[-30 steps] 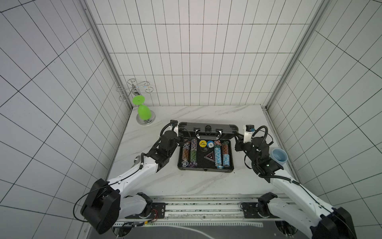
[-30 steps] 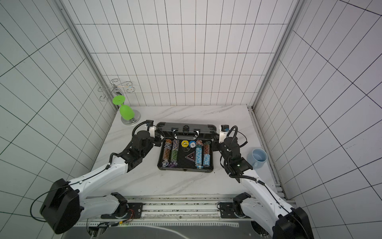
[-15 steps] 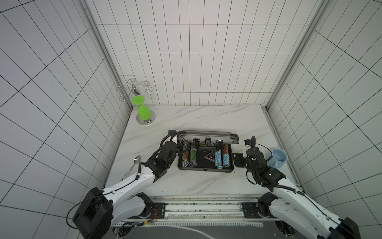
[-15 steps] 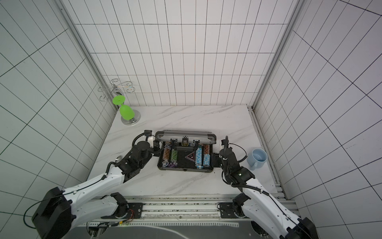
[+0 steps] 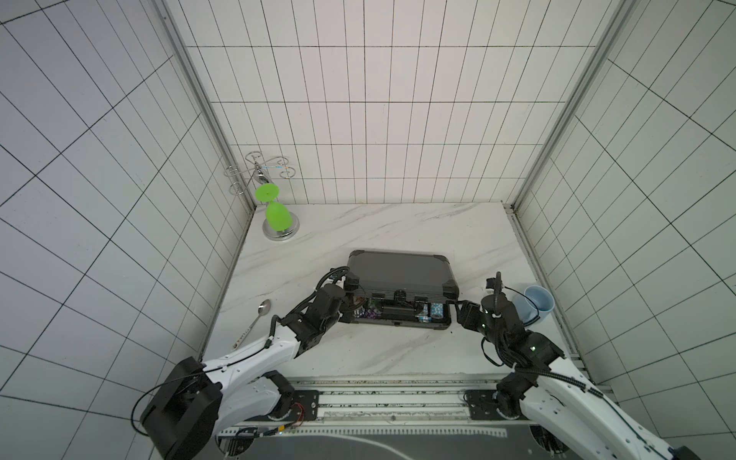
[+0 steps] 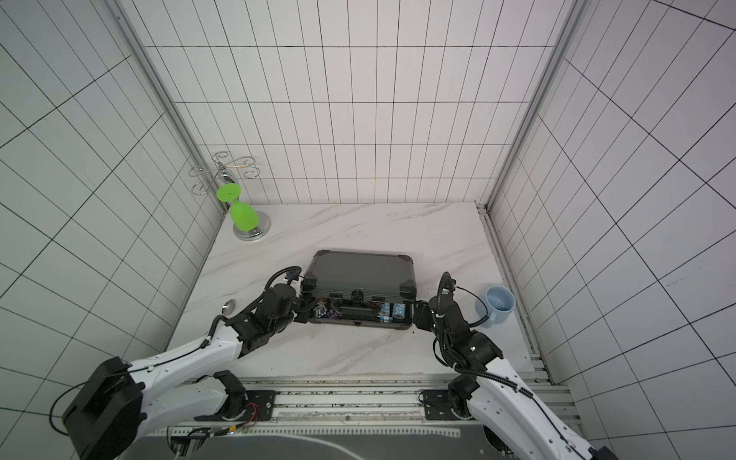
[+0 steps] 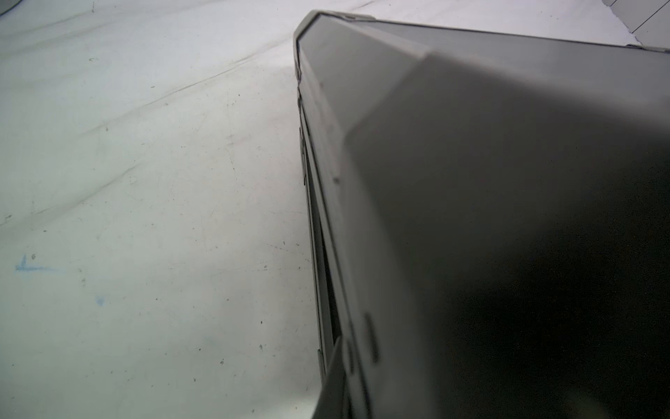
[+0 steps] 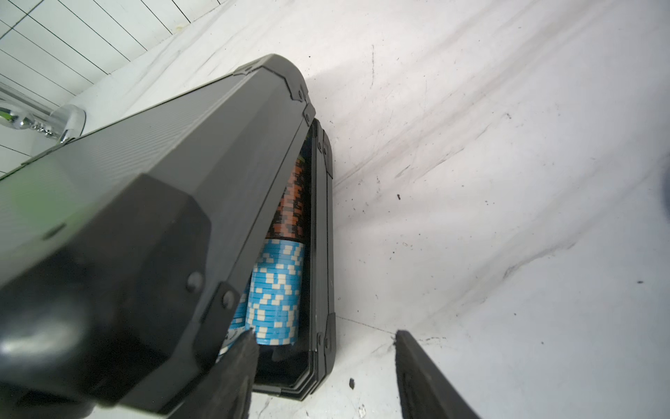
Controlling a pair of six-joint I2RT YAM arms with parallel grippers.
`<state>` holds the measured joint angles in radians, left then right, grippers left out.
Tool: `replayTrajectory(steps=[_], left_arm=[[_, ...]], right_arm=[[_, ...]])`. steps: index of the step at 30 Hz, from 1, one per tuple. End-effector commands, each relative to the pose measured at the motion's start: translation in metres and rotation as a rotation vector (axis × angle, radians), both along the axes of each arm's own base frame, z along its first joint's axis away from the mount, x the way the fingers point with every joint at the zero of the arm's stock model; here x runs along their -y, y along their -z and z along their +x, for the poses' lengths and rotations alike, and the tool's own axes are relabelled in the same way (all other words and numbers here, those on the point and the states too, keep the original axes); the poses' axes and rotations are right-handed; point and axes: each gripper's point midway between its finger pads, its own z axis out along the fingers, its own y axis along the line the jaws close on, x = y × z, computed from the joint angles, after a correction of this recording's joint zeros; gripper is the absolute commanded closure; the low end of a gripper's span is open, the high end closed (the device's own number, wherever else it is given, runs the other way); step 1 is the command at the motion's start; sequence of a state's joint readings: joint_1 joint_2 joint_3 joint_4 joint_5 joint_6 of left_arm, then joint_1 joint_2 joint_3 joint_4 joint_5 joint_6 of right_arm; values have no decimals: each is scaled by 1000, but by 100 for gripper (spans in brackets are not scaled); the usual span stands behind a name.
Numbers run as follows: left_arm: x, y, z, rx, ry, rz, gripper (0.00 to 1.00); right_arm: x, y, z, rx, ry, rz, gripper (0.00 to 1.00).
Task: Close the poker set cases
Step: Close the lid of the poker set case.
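Nearly closed poker case (image 5: 398, 275), left hand (image 5: 349, 299) clenched at its lid corner, right hand (image 5: 457, 314) released

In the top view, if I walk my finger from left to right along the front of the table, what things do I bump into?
Spoon → poker set case → blue cup.
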<state>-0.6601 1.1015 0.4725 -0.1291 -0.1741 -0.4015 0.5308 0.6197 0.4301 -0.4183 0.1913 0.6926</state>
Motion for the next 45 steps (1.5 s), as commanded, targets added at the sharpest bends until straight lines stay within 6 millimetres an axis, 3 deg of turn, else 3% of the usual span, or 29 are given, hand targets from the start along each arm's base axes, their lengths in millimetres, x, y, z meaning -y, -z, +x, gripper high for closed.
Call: replayTrajectory(steps=[1,14,17,21,23,26,28,34,39,45], left_arm=[[4,11,-6,-46,15,-14,100],[1,10,-25,-88,9,-75,100],[0,0,-27,-74,11,-92,100],[3,-29,-25,-19,19,-139,100],[4,-45,-23,14,22,-163,84],[6,-67,-21,64,30,-192,50],[6,-80,-19,87,33,-194,37],[8,-100,-15,130,44,-197,21],[13,-105,-1,173,39,-178,19],[23,-102,20,188,23,-147,19]], right_arm=[[4,13,-9,-53,24,11,38],[-4,27,-1,-50,-8,1,37],[-6,29,1,-51,-16,-2,37],[-7,36,-1,-63,-23,-2,34],[-7,40,-3,-72,-24,-1,32],[-7,46,-6,-86,-25,3,30],[-7,49,-8,-93,-27,9,28],[-9,56,-15,-120,-50,14,24],[-18,59,-19,-125,-110,34,23],[-55,34,-15,16,-300,104,21]])
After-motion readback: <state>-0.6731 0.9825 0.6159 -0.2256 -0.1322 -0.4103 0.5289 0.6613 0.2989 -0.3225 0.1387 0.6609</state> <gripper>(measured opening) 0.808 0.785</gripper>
